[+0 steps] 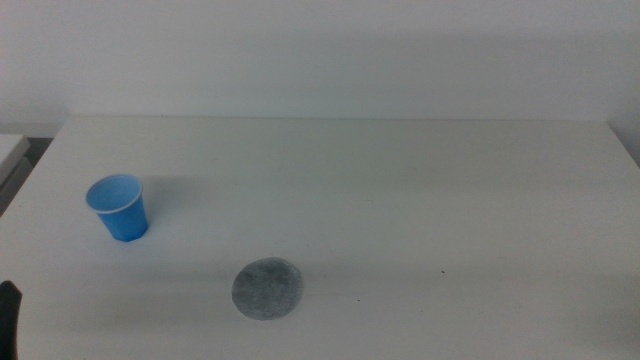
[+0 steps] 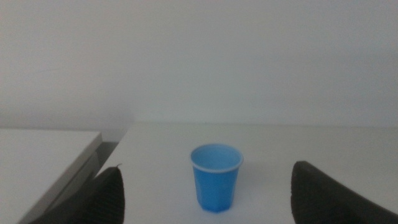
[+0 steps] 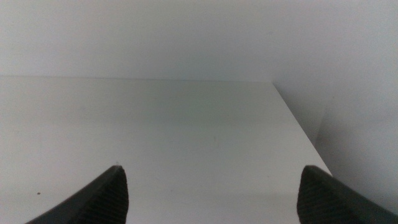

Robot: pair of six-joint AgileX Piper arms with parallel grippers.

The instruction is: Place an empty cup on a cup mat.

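Left gripper [image 2: 205, 199] is sitting low at the table's near left edge, jaws spread wide, gripping nothing; in the middle view we are seeing only a dark sliver of it [image 1: 8, 318] at the bottom left corner. We are seeing the cup [image 1: 119, 208] standing upright on the table's [image 1: 420, 200] left side, mouth up, blue inside, nothing in it. In the left wrist view the cup [image 2: 216, 177] is lying straight ahead between the two jaws, apart from both. The cup mat [image 1: 267, 289] is lying flat nearer the camera and to the right of the cup, well apart from it, bare on top. Right gripper [image 3: 211, 199] is waiting, jaws also wide apart, looking over bare table near its right edge; we are not finding it in the middle view.
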